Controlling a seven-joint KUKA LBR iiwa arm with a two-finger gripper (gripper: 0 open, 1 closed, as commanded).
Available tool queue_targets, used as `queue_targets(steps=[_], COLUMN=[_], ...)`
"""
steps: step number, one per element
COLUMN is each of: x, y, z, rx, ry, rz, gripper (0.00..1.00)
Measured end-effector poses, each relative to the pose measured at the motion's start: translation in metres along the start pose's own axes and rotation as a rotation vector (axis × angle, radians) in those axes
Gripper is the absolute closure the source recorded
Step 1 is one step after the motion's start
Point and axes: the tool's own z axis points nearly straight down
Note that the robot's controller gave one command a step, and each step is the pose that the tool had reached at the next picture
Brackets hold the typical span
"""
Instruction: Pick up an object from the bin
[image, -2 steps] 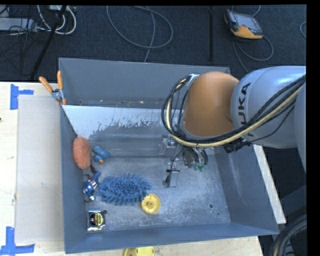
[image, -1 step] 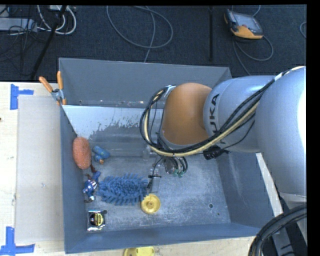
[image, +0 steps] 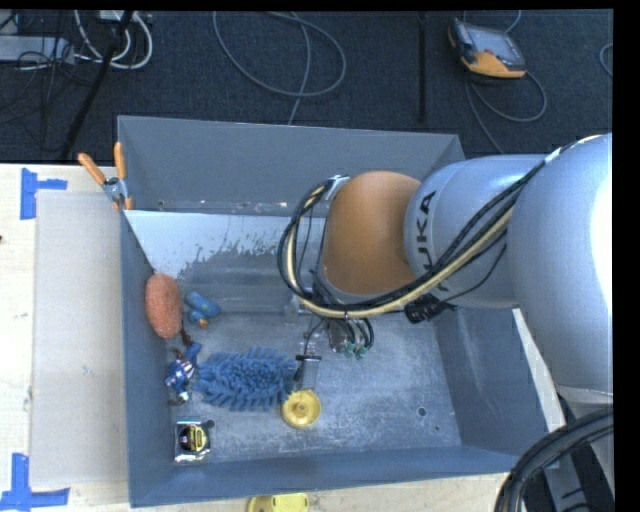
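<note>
The grey metal bin is entered from the right by the arm. The right half of the floor is left bare, and the things are gathered towards the left wall. A shaggy blue duster is laid with its long axis running left to right. An orange oval sponge is set by the left wall. The tool is seen at the duster's right end, with a yellow round piece just in front of it. Whether the tool is open or closed cannot be told.
</note>
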Motion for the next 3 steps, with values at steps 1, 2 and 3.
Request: queue_targets(steps=[1,2,3], x=[0.012,0.019,0.023], y=[0.008,0.007,0.008], z=[0.014,0.022,0.028], rx=[0.002,0.002,0.002], ry=[-0.003,-0.003,-0.003], rz=[-0.139,-0.369,-0.272], gripper=[0.0,0.0,0.0])
